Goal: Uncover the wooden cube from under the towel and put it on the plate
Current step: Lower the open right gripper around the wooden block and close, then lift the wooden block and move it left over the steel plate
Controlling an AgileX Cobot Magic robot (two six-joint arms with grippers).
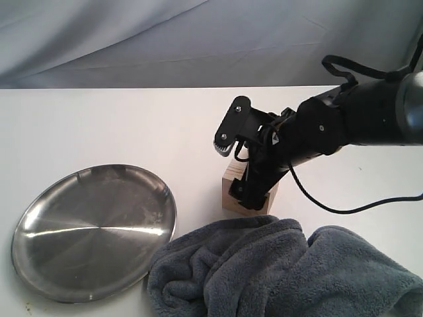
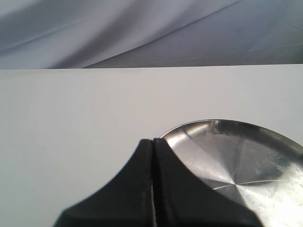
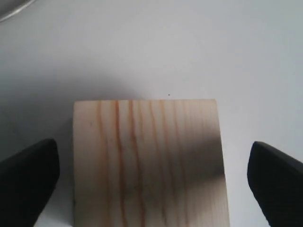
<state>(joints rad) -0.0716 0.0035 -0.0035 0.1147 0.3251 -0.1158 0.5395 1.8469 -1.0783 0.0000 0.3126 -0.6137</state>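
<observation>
The wooden cube (image 1: 232, 182) stands uncovered on the white table, just behind the towel (image 1: 284, 271), a dark-grey plush heap at the front right. My right gripper (image 1: 239, 168) reaches down over the cube and hides part of it. In the right wrist view the cube (image 3: 142, 132) sits between the gripper's (image 3: 152, 170) spread black fingers (image 3: 28, 179), with a gap on each side, so the gripper is open and touches nothing. The plate (image 1: 92, 231) lies empty at the front left. In the left wrist view my left gripper (image 2: 154, 142) is shut, empty, next to the plate's rim (image 2: 189, 126).
A grey cloth backdrop (image 1: 198, 39) hangs behind the table's far edge. The right arm's black cable (image 1: 344, 210) loops over the table to the right of the cube. Bare white tabletop (image 1: 99, 125) stretches behind the plate.
</observation>
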